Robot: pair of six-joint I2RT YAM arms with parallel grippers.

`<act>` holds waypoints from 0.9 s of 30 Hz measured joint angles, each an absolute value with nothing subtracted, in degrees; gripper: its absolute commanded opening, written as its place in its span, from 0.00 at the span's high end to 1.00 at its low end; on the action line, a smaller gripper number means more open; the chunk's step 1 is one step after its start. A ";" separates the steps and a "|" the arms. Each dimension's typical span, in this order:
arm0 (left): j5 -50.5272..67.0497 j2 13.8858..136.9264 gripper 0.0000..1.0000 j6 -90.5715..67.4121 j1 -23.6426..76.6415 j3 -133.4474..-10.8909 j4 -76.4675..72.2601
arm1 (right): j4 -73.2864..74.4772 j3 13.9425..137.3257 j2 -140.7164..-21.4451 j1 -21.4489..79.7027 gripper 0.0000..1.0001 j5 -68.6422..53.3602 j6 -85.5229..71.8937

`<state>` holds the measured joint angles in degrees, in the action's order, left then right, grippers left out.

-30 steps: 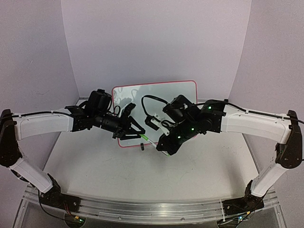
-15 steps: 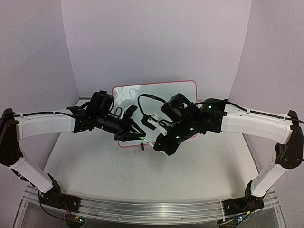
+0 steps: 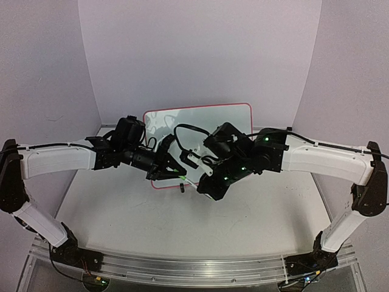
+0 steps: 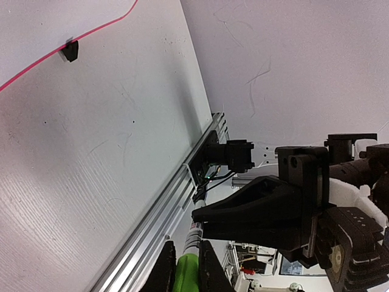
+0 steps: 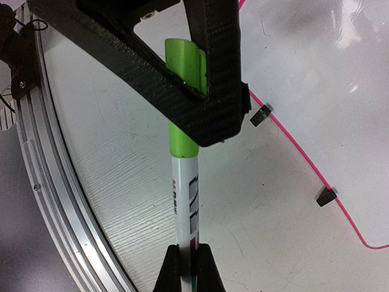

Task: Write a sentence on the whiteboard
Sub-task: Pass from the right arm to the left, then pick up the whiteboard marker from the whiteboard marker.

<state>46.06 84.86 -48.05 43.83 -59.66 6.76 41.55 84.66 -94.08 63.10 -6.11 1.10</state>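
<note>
The whiteboard (image 3: 209, 118), white with a pink frame, lies at the back of the table; it also shows in the right wrist view (image 5: 328, 85) and the left wrist view (image 4: 36, 30). A marker with a white barrel (image 5: 185, 194) and a green cap (image 5: 182, 143) is held level above the board's near edge (image 3: 187, 178). My right gripper (image 5: 187, 261) is shut on the barrel (image 3: 200, 184). My left gripper (image 4: 185, 261) is shut on the green cap (image 4: 187, 274), facing the right gripper (image 3: 178, 173). Its black fingers (image 5: 209, 115) cover part of the cap.
Two small black clip feet (image 5: 260, 115) (image 5: 326, 196) sit on the board's pink edge; one shows in the left wrist view (image 4: 70, 50). An aluminium rail (image 3: 182, 271) runs along the near table edge. Purple walls stand left, right and behind.
The right gripper has moved left with the marker, toward the left gripper. The left gripper's jaws, spread apart before, have come together on the green cap.
</note>
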 measured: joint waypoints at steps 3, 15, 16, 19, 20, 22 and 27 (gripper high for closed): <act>44.28 83.90 1.00 -48.09 43.92 -59.36 6.95 | 41.29 84.66 -94.08 63.14 0.50 -4.74 0.32; 30.66 71.61 1.00 -53.69 43.92 -48.42 -8.11 | 21.59 70.03 -84.99 59.59 0.10 -4.52 -17.16; 29.88 70.82 1.00 -54.05 43.92 -47.49 -10.22 | 17.31 67.03 -83.06 58.57 0.09 -5.94 -19.73; 29.20 69.04 1.00 -54.79 43.92 -45.51 -14.85 | 5.79 61.14 -79.40 55.86 0.07 -10.94 -27.26; 29.14 68.76 1.00 -55.06 43.92 -45.24 -16.07 | 1.71 60.40 -79.29 55.38 0.06 -12.69 -29.31; 29.12 68.56 1.00 -55.47 43.92 -44.91 -19.00 | -5.52 59.34 -79.26 55.26 0.05 -16.40 -33.00; 29.83 68.27 1.00 -56.12 43.92 -42.65 -26.79 | -16.38 59.02 -79.39 55.27 0.05 -25.31 -38.64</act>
<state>29.83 68.27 -56.12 43.92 -42.65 -26.79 -16.38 59.02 -79.39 55.27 -25.31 -38.64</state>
